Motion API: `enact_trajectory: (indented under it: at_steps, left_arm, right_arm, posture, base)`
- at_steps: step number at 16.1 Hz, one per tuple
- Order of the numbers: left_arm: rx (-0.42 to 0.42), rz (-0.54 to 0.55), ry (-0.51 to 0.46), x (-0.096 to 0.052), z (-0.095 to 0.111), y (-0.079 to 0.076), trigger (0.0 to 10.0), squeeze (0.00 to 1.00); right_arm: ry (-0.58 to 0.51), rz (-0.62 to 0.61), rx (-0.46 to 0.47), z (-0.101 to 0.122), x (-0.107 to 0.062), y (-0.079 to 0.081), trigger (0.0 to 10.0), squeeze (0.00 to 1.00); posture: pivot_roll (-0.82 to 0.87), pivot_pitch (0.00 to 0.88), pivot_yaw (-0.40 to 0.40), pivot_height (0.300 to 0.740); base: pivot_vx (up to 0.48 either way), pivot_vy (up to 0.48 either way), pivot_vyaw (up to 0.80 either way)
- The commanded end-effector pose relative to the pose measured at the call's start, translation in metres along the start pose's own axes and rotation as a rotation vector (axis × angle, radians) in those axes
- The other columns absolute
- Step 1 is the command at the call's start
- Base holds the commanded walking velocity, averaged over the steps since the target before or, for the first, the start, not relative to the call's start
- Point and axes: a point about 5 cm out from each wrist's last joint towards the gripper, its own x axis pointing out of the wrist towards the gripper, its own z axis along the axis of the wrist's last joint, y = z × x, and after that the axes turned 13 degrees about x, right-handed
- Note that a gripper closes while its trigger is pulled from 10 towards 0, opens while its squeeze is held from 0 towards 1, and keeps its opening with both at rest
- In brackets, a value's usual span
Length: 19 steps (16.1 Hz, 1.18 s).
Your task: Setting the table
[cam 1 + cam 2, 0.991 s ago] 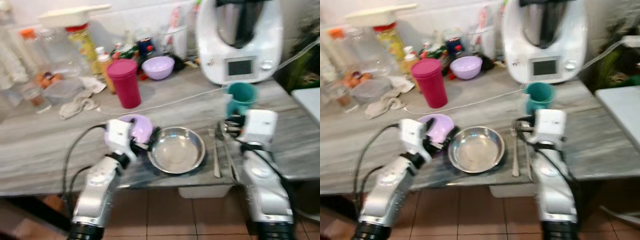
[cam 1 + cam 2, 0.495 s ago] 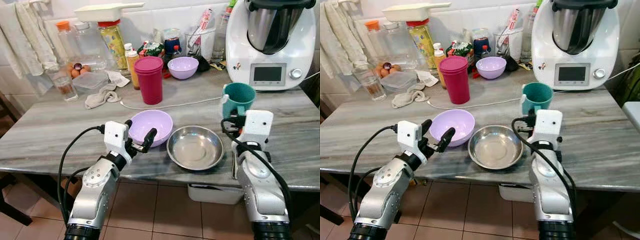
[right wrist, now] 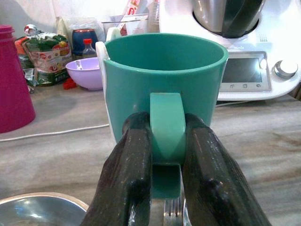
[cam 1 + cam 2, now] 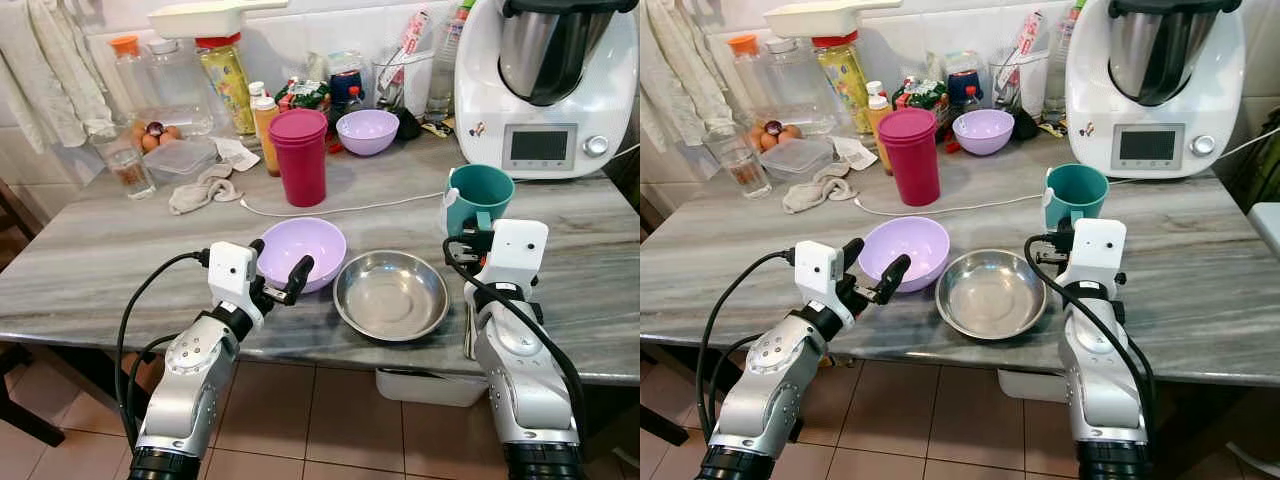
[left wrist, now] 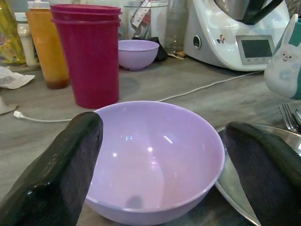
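- While our left gripper [image 4: 281,270] holds its two black fingers spread at the near rim of the pale lilac plastic bowl [image 4: 301,250], neither pad touches it in our left wrist view.
- Just right of that bowl sits the shallow round stainless-steel dish [image 4: 390,294]; a steel fork [image 3: 172,208] shows below the cup handle in our right wrist view.
- Our right gripper [image 3: 165,155] has its fingers pinching the handle of the teal plastic cup [image 4: 479,198], which stands upright on the grey marble-patterned counter [image 4: 100,260].
- Our left wrist view shows a white rabbit figure on that cup's side.
- Farther back stand stacked magenta tumblers [image 4: 300,156] and a white kitchen blender-cooker [image 4: 545,80]; we cannot read any lettering on them.
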Motion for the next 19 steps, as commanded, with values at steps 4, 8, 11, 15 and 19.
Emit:
enact_trajectory:
  at_steps: [4,8,11,15,19]
  left_arm:
    - [0.079,-0.041,0.009,-0.026,-0.003,0.012,10.0,0.0]
    - [0.148,-0.134,0.007,-0.042,-0.005,0.016,10.0,0.0]
    - [0.161,-0.166,0.001,-0.041,0.001,0.017,10.0,0.0]
    - [0.165,-0.167,-0.014,-0.036,0.007,0.016,10.0,0.0]
    - [0.166,-0.164,-0.033,-0.032,0.012,0.014,10.0,0.0]
  right_arm:
    - [-0.014,0.091,-0.009,0.013,0.014,0.005,10.0,0.0]
    - [-0.022,0.166,-0.032,0.03,0.034,0.001,10.0,0.0]
    - [0.014,0.216,-0.046,0.025,0.041,0.001,10.0,0.0]
    - [0.07,0.266,-0.027,0.017,0.048,0.003,10.0,0.0]
    - [0.128,0.326,-0.023,0.005,0.055,0.007,10.0,0.0]
  posture:
    - [-0.25,0.0,0.079,0.74]
    - [-0.25,0.0,0.091,0.74]
    - [-0.25,0.0,0.096,0.74]
    - [-0.24,0.0,0.099,0.74]
    - [-0.22,0.0,0.098,0.74]
  base:
    - [0.0,0.0,0.0]
    - [0.0,0.0,0.0]
    - [0.0,0.0,0.0]
    - [0.0,0.0,0.0]
    - [0.0,0.0,0.0]
